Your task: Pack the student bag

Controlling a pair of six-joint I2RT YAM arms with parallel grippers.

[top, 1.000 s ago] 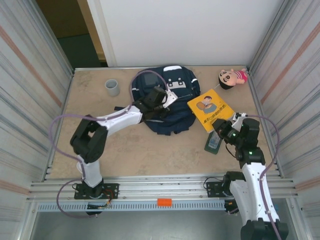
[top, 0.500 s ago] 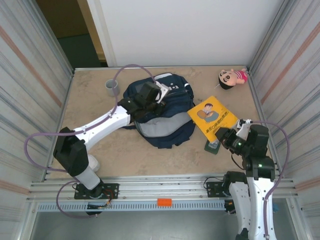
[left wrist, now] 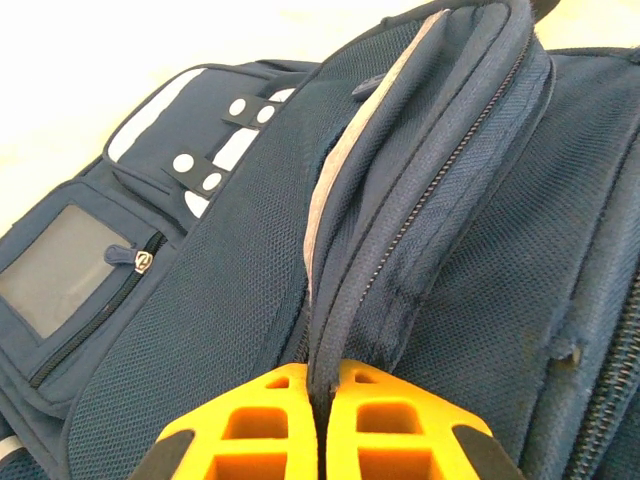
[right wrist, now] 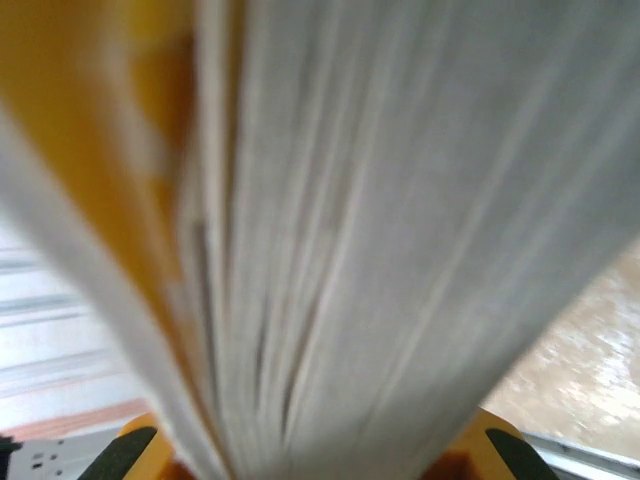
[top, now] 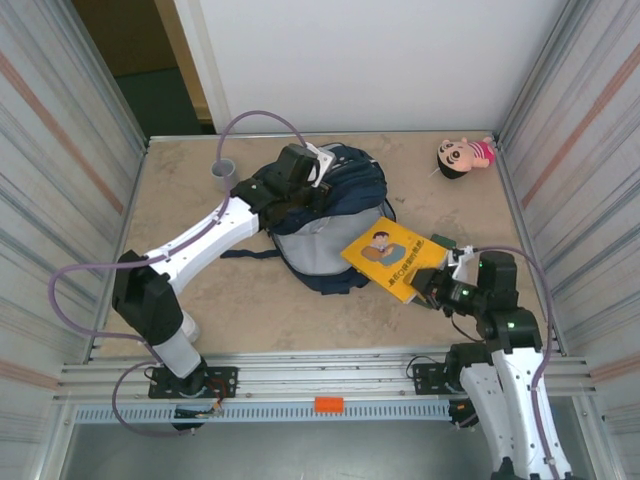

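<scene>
The student bag (top: pixel 345 190) lies at the back middle of the table, navy, with its main opening gaping and the grey lining (top: pixel 312 245) showing toward the front. My left gripper (top: pixel 310 175) is over the bag's top, shut on the zippered rim (left wrist: pixel 400 230) of the opening and holding it up; the orange fingers (left wrist: pixel 250 420) pinch the fabric edge. My right gripper (top: pixel 432 287) is shut on the corner of a yellow picture book (top: pixel 390 256), held tilted just right of the bag's opening. Blurred page edges of the book (right wrist: pixel 330 250) fill the right wrist view.
A doll (top: pixel 462 155) with black hair lies at the back right. At the back left stands a small grey cup (top: pixel 222 172). A dark green item (top: pixel 441 241) peeks out by the book's right edge. Ribbed metal walls (top: pixel 60 200) close in both sides.
My right gripper has carried the yellow book left toward the bag. My left arm has drawn the bag's rim up and back, baring more grey lining.
</scene>
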